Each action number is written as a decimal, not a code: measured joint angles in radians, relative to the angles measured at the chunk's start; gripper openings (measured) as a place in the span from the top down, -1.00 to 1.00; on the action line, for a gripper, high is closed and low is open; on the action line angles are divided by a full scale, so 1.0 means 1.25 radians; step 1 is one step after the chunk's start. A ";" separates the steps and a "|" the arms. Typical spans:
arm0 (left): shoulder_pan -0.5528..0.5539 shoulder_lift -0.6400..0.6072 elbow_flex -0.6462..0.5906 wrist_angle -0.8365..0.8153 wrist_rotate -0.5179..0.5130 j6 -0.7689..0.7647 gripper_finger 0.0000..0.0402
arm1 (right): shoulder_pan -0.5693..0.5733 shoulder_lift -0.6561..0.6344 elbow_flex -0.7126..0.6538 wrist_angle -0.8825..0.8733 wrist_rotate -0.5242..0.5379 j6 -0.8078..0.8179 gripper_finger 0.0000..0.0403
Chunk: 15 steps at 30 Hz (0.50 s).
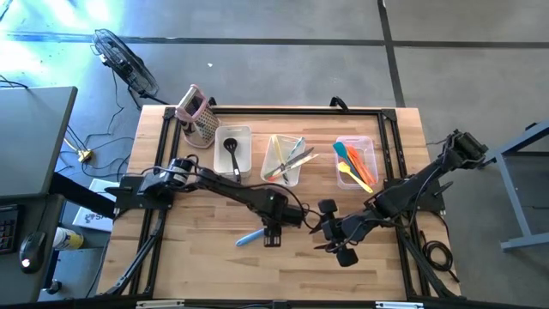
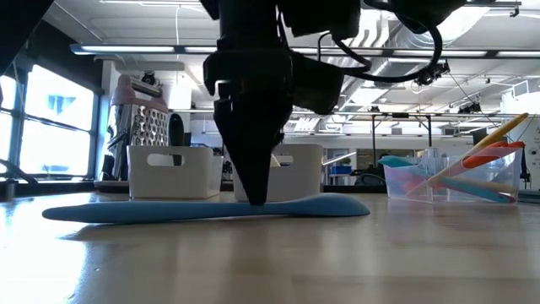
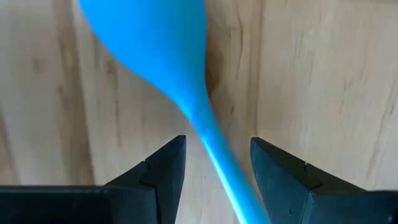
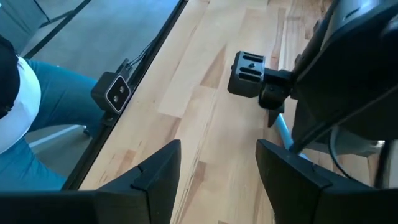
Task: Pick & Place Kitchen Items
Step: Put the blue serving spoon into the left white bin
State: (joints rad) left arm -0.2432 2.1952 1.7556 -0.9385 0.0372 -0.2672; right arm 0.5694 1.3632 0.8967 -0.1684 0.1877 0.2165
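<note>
Lying between open left hand [image 3: 217,171] fingers: blue spatula [image 3: 161,50] handle.

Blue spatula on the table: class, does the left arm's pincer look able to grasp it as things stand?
Probably yes. The left pincer is open and straddles the blue spatula's thin handle, which lies flat on bare wooden table. Nothing sits between fingers and handle. The right pincer waits alongside.
</note>
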 joint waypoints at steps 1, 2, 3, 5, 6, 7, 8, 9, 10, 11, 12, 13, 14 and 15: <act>0.000 0.000 -0.009 0.013 0.005 0.000 0.13 | 0.000 0.000 0.000 0.000 0.000 0.000 -0.01; 0.000 0.000 -0.021 0.026 0.008 -0.001 0.13 | 0.000 0.000 0.000 0.000 0.000 0.000 -0.01; 0.000 0.000 -0.033 0.033 0.007 -0.001 0.13 | 0.000 0.000 0.000 0.000 0.000 0.000 -0.01; 0.000 -0.004 -0.054 0.066 0.002 -0.004 0.13 | 0.000 0.000 0.000 0.000 0.000 0.000 -0.01; 0.000 -0.006 -0.065 0.079 -0.001 -0.008 0.13 | 0.000 0.000 0.000 0.000 0.000 0.000 -0.01; 0.000 -0.007 -0.076 0.092 -0.003 -0.013 0.13 | 0.000 0.000 0.000 0.000 0.000 0.000 -0.01; 0.000 -0.008 -0.086 0.103 -0.006 -0.021 0.13 | 0.000 0.000 0.000 0.000 0.000 0.000 -0.01; 0.000 -0.008 -0.096 0.114 -0.008 -0.026 0.13 | 0.000 0.000 0.000 0.001 0.000 0.000 -0.01; 0.000 -0.008 -0.107 0.121 -0.014 -0.029 0.13 | 0.000 0.000 0.000 0.000 -0.001 0.000 -0.01; 0.000 -0.008 -0.121 0.131 -0.022 -0.035 0.13 | 0.000 0.000 0.000 0.001 -0.001 0.000 -0.01; 0.000 -0.008 -0.137 0.143 -0.036 -0.043 0.13 | 0.000 0.000 0.000 0.001 -0.002 0.000 -0.01; -0.001 -0.009 -0.152 0.154 -0.055 -0.056 0.13 | 0.000 0.000 0.000 0.001 -0.002 0.000 -0.01; -0.003 -0.010 -0.168 0.166 -0.076 -0.070 0.13 | 0.000 0.000 0.000 0.001 -0.003 0.003 -0.01; -0.004 -0.010 -0.180 0.175 -0.090 -0.084 0.13 | 0.000 0.000 0.000 0.002 -0.003 0.007 -0.01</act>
State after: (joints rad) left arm -0.2486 2.1822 1.5306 -0.7194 -0.0758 -0.3720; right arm 0.5694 1.3632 0.8967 -0.1665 0.1845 0.2257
